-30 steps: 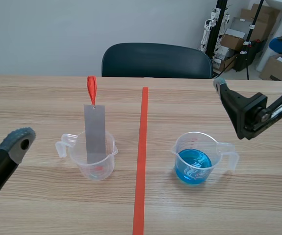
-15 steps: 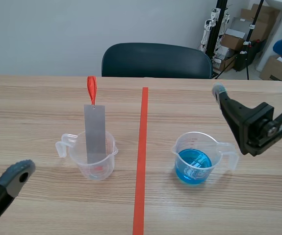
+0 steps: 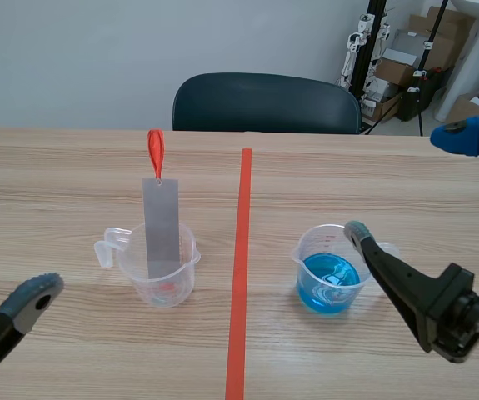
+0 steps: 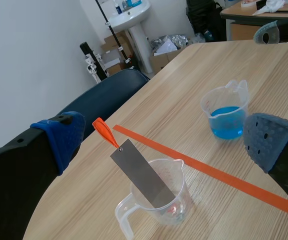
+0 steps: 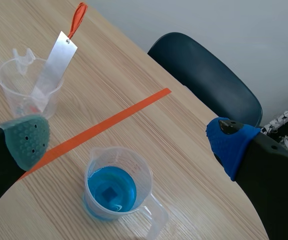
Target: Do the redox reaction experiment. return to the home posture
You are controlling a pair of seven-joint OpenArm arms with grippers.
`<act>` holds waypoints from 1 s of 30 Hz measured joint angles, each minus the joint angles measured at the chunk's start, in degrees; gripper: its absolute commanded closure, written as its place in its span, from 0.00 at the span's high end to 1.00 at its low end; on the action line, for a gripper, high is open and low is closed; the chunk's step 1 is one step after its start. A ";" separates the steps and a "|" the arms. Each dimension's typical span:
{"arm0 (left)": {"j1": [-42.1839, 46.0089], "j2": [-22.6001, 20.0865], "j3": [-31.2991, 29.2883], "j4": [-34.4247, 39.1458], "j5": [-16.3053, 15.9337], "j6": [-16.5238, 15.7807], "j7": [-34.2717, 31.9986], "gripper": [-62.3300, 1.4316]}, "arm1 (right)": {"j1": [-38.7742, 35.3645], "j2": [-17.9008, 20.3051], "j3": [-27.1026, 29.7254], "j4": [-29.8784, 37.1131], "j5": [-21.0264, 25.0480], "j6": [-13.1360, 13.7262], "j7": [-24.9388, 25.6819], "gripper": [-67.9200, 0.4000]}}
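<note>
In the scene view, the wooden worktop (image 3: 72, 175) carries two clear plastic beakers, one on each side of the orange-red tape line (image 3: 239, 275). The left beaker (image 3: 157, 279) stands left of the line. A grey metal strip (image 3: 162, 229) stands in it, almost upright, with an orange-red loop (image 3: 155, 152) at its top end. The right beaker (image 3: 329, 267) stands right of the line and holds blue liquid (image 3: 329, 283). The left gripper (image 3: 7, 215) is at the near left, well apart from the left beaker. It is wide open and holds nothing. The right gripper (image 3: 401, 183) is also wide open and empty. Its near finger crosses the handle side of the right beaker here, and this view does not show whether they touch. A dark chair (image 3: 264, 104) stands behind the far edge, and cardboard boxes (image 3: 401, 62) are at the far right.

In the left wrist view, the two pads of the left gripper (image 4: 166, 142) are far apart with nothing between them. The left beaker with its strip stands ahead of it, and the right beaker is further on, past the tape line.

In the right wrist view, the fingers of the right gripper (image 5: 128, 141) are spread wide. The right beaker stands on the worktop between them, clear of both pads. The left beaker with the strip is past the tape line.
</note>
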 measured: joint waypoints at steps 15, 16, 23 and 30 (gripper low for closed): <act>-5.64 -6.86 0.00 -0.04 0.07 -0.46 7.74 1.00 | -0.09 5.53 0.00 1.25 3.65 -1.29 -1.09 1.00; -5.64 -6.86 0.00 -0.04 0.09 -0.46 8.28 1.00 | -0.09 5.53 0.00 1.64 3.67 -1.29 -1.11 1.00; -5.62 -6.86 0.00 -0.04 0.13 -0.50 8.79 1.00 | -0.09 5.51 0.00 3.17 3.06 -1.31 -1.73 1.00; -5.62 -6.86 0.00 -0.04 0.13 -0.57 8.79 1.00 | -0.09 5.51 0.02 3.17 0.76 -5.25 -1.77 1.00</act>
